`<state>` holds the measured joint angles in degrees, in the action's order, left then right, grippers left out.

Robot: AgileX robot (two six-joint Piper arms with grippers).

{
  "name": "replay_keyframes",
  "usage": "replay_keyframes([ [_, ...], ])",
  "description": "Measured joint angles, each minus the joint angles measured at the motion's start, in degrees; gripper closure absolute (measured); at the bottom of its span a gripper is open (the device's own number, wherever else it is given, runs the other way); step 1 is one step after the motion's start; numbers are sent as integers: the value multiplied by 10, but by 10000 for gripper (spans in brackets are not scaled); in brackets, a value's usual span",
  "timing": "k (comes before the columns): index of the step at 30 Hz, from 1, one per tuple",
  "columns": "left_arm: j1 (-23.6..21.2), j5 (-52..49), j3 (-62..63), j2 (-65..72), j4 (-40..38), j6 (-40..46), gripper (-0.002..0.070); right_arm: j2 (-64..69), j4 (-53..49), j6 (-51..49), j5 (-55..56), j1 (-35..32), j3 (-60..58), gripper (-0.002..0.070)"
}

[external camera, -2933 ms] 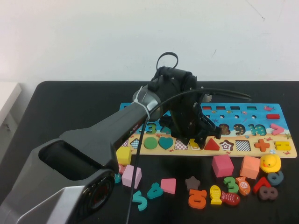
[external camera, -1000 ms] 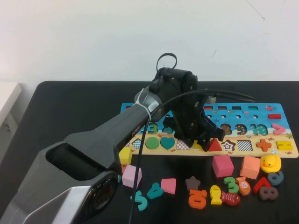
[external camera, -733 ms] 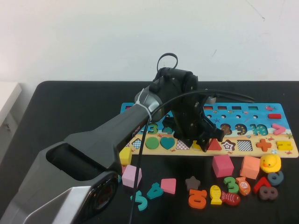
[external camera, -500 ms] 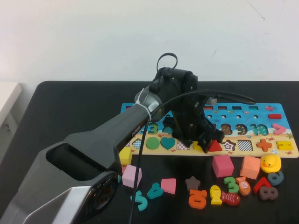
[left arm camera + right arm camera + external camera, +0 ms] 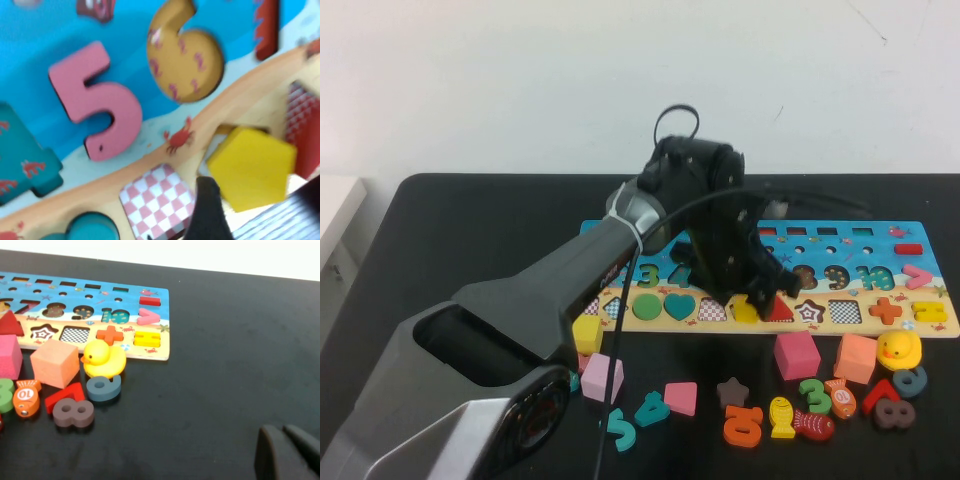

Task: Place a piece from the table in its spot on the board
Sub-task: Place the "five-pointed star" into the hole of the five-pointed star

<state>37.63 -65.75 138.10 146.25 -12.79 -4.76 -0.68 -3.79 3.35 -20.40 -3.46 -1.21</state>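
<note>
Left gripper (image 5: 752,292) low over board (image 5: 880,232), centre of high view, jaws parted, nothing held. Yellow pentagon piece (image 5: 252,168) lies askew, partly out of its recess on sandy strip, beside red triangle (image 5: 778,309). Release step; next: lift clear, check seating. Right gripper (image 5: 287,452) parked lower right of own view, jaws together.

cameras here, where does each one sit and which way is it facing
High view: raised on the robot's own side, angled down at the table; left arm reaches to the board, left gripper open above the piece.
Left wrist view: close over the board, one finger beside the piece.
Right wrist view: low over the table, right gripper shut.
Shared: board, piece; also the duck.
</note>
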Motion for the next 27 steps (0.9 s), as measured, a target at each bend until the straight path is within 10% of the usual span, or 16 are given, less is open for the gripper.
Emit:
replay_keyframes([
  [15,2,-31,58,-7,1,0,638,0,0,0,0,0,0,657],
  [27,3,-31,59,17,-41,1,675,0,0,0,0,0,0,658],
])
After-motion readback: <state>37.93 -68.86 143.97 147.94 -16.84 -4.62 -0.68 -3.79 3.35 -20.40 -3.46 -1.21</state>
